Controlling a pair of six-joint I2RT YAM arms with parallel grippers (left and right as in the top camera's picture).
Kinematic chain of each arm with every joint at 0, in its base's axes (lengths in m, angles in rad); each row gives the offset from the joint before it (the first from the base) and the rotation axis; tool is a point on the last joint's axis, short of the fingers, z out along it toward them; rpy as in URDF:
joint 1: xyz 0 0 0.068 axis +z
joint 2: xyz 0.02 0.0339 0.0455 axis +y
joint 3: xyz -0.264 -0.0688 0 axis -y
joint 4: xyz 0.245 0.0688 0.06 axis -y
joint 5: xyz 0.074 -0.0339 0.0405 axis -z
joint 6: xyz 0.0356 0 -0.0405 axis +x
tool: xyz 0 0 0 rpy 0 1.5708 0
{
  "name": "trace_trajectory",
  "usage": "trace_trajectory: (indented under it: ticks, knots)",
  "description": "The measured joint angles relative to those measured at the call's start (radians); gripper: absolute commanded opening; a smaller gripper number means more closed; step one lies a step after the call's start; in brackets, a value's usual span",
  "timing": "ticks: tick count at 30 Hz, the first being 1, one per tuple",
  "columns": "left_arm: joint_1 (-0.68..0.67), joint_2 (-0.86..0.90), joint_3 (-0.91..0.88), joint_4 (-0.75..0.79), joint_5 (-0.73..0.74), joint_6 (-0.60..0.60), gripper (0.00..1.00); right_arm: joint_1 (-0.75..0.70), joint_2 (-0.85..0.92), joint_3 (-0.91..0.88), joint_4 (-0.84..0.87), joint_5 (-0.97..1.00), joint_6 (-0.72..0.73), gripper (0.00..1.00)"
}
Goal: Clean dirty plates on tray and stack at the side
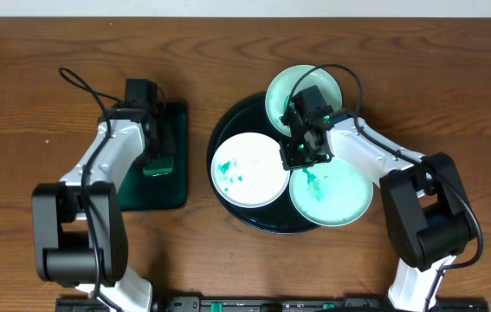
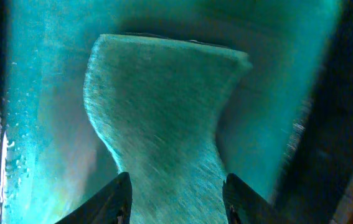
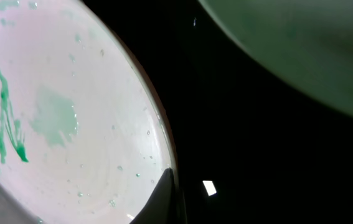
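Observation:
The round black tray (image 1: 226,130) carries three plates. A white plate (image 1: 247,169) with teal smears lies at its left, a pale-aqua plate (image 1: 290,88) at the back, and a smeared aqua plate (image 1: 339,195) at the right. My right gripper (image 1: 300,154) sits low between them, shut. Its dark finger (image 3: 162,198) lies on the white plate's (image 3: 70,124) right rim; whether the rim is pinched I cannot tell. My left gripper (image 1: 157,161) is down in the green tray (image 1: 174,189). Its jaws press both sides of the green sponge (image 2: 157,112), which narrows between them.
The rectangular green tray (image 2: 45,93) stands on the wooden table left of the black tray, wet and glossy around the sponge. Black tray floor (image 3: 257,137) shows beside the white plate, with the back plate's edge (image 3: 301,43) above. Both arm bases stand at the front edge.

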Motion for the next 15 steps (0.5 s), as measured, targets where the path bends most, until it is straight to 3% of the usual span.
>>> trace_trajectory:
  ticks: [2, 4, 6, 15]
  knots:
    - [0.012, 0.022, 0.000, 0.017, -0.006, 0.001, 0.44, 0.000, 0.000, 0.000, -0.003, 0.000, -0.001, 0.01]
    - [0.025, 0.046, 0.000, 0.034, -0.007, 0.001, 0.31, 0.000, 0.000, 0.000, -0.006, 0.000, -0.002, 0.01]
    - [0.027, 0.056, 0.000, 0.047, -0.006, 0.000, 0.07, 0.000, 0.000, 0.001, -0.011, -0.001, -0.002, 0.01]
    - [0.028, 0.062, 0.000, 0.074, -0.007, 0.003, 0.07, 0.000, 0.000, 0.001, -0.031, -0.005, -0.002, 0.01]
